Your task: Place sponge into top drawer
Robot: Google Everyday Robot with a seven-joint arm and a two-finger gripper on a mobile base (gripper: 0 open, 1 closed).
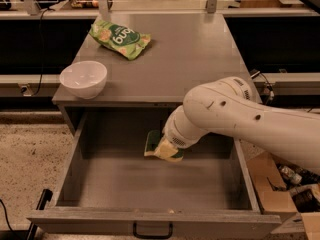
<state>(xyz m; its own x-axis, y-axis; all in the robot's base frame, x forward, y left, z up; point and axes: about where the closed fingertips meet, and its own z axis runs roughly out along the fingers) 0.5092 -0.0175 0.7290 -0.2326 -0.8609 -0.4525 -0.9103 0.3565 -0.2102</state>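
Note:
The top drawer is pulled wide open below the grey counter, with its black handle at the front. My gripper reaches down into the drawer from the right, low over its back middle. It is shut on the sponge, whose green layer and yellow foam stick out to the left of the fingers. The sponge hangs just above the drawer's flat grey bottom. The white arm hides the drawer's right rear corner.
On the counter a white bowl stands at the front left and a green snack bag lies at the back left. Cardboard boxes with clutter sit on the floor right of the drawer.

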